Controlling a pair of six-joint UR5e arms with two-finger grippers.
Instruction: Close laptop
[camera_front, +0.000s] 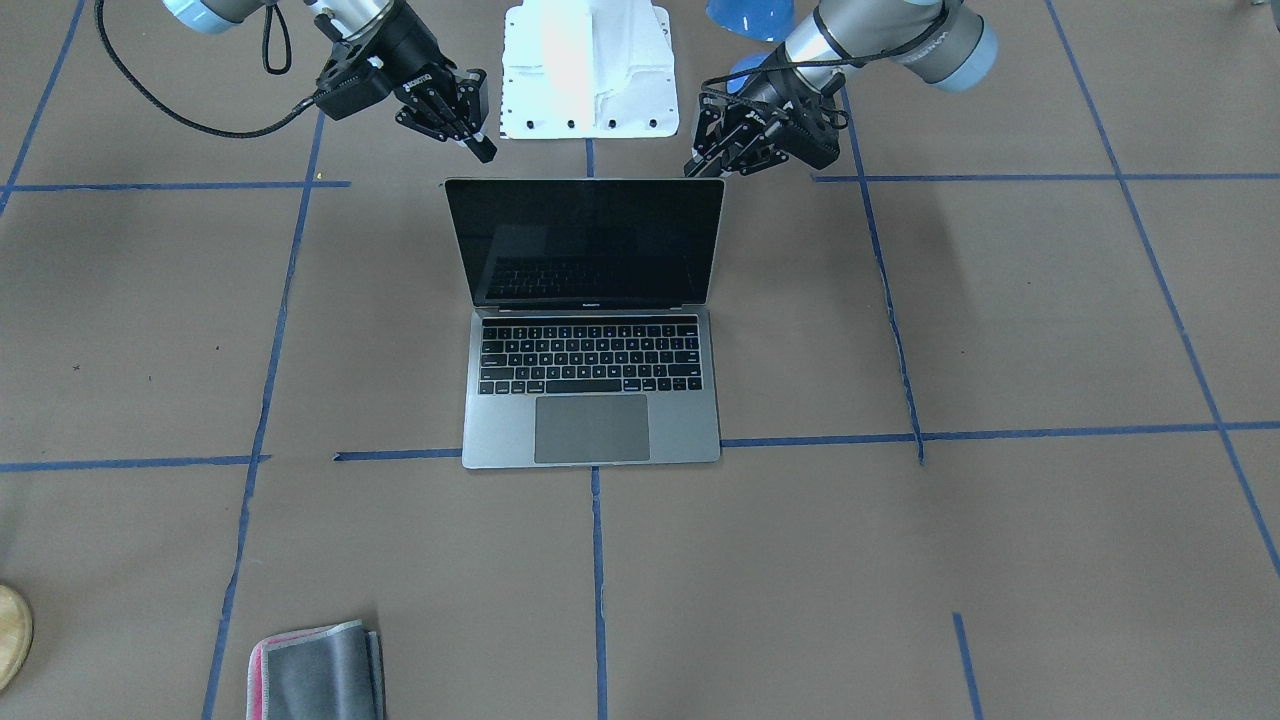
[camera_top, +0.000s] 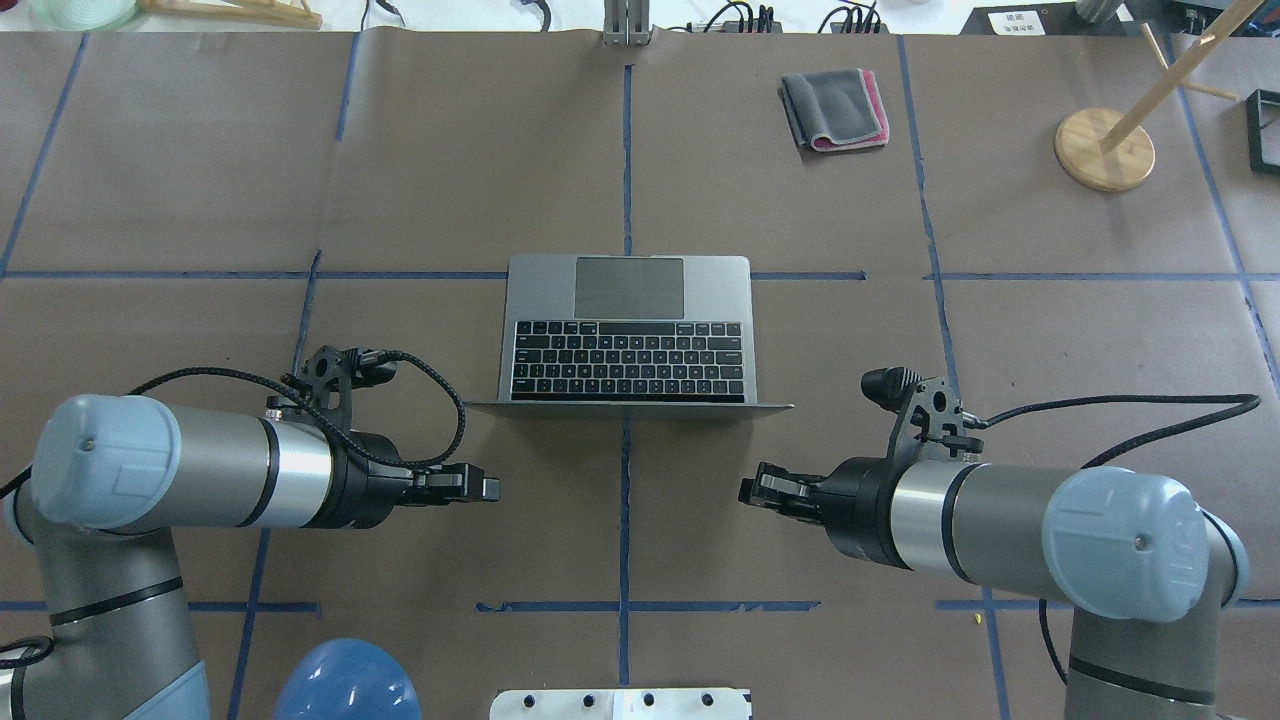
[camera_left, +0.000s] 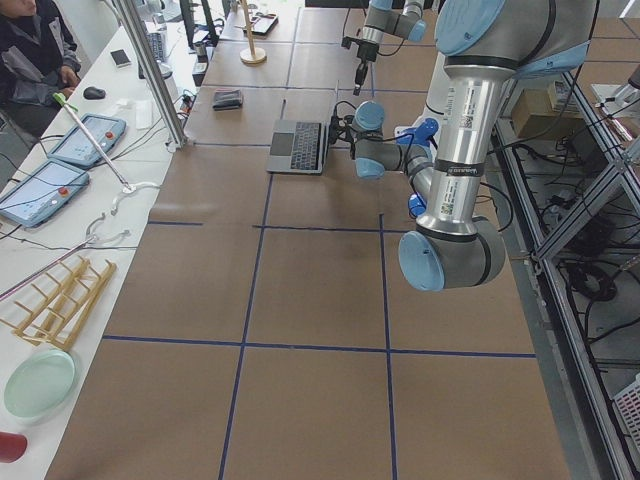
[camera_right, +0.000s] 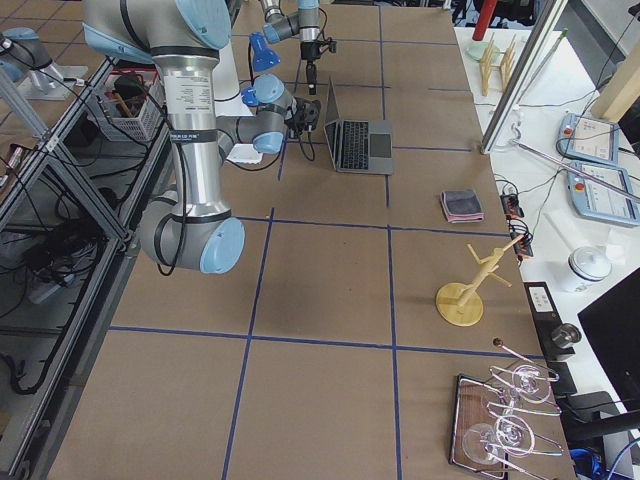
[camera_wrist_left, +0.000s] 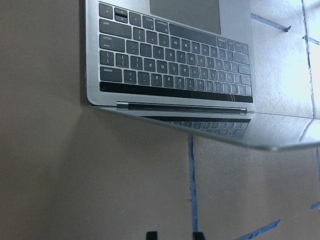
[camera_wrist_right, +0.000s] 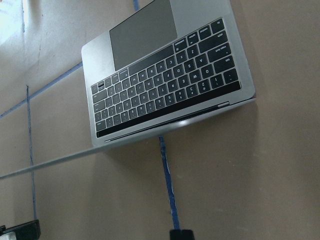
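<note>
The laptop (camera_top: 628, 335) lies open at the table's middle, its keyboard and trackpad facing up and its black screen (camera_front: 585, 240) standing upright on the robot's side. My left gripper (camera_top: 490, 488) hovers behind the lid's left corner; its fingertips (camera_wrist_left: 150, 235) show a narrow gap, and it holds nothing. My right gripper (camera_top: 745, 490) hovers behind the lid's right corner, nearly closed and empty. Neither touches the laptop. Both wrist views look down over the lid's top edge onto the keyboard (camera_wrist_left: 170, 60) (camera_wrist_right: 165, 85).
A folded grey cloth with a pink edge (camera_top: 835, 110) lies at the far side. A wooden stand (camera_top: 1105, 150) is at the far right. A blue dome (camera_top: 345, 685) and a white base plate (camera_front: 588, 70) sit between the arms near the robot.
</note>
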